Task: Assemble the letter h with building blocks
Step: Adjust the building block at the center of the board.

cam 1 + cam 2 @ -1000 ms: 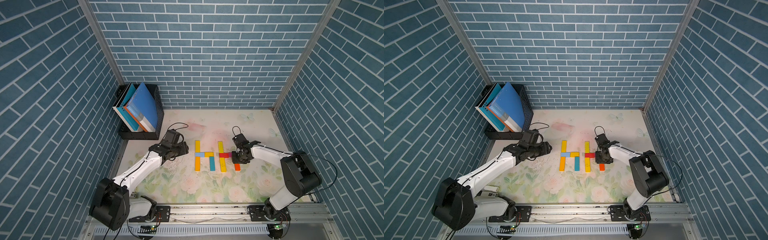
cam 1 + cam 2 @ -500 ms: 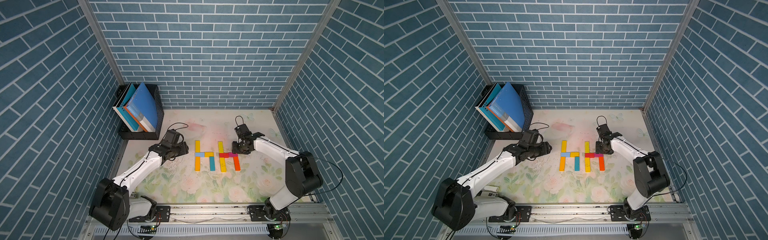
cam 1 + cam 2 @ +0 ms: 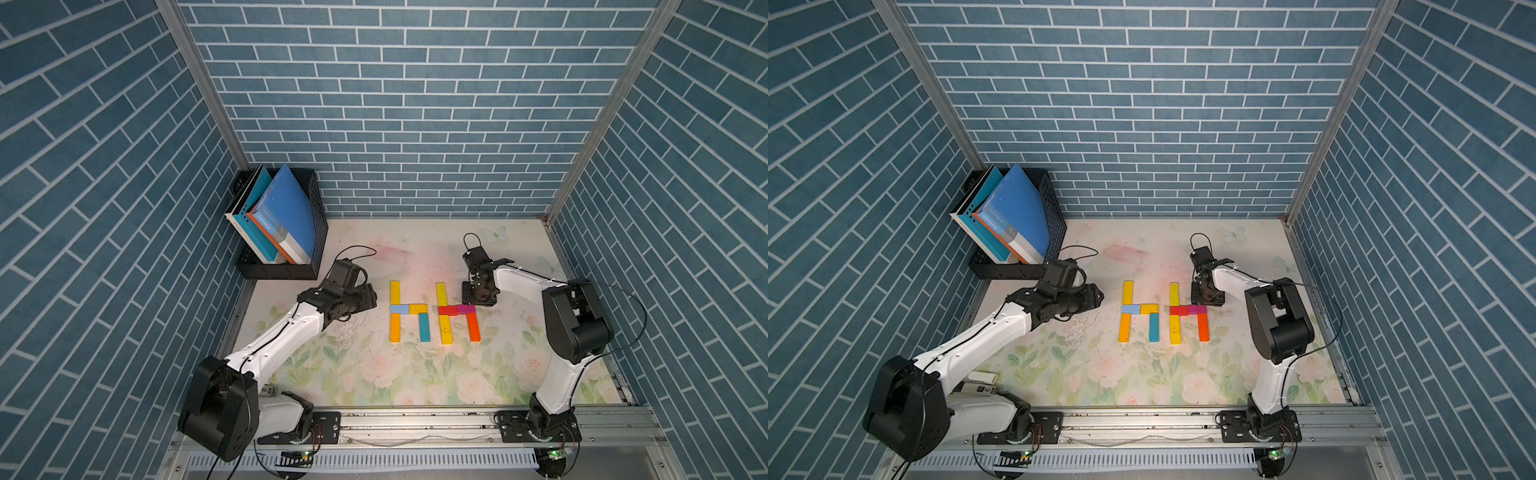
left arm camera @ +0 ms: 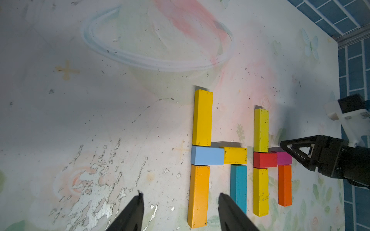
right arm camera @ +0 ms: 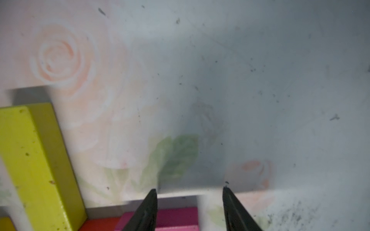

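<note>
building blocks (image 3: pixel 447 310) lie flat as two h shapes mid-tabletop | right tool (image 5: pixel 189 190) part-open, empty, by magenta block (image 5: pixel 176 217) | left tool (image 4: pixel 180 195) part-open, empty | I'd lift right straight up, nudging nothing

Ten building blocks (image 3: pixel 446 329) lie on the worktop (image 3: pixel 374 374): four yellow (image 3: pixel 395 293), two orange (image 3: pixel 473 326), one light blue (image 3: pixel 398 308), one teal (image 3: pixel 424 327), one red (image 3: pixel 447 310), one magenta (image 3: pixel 466 309). They form two groups of five. Two robot arms (image 3: pixel 282 336) flank them. One black crate (image 3: pixel 286 272) stands at ten o'clock, its books (image 3: pixel 286 208) too overlapped to count.
</note>
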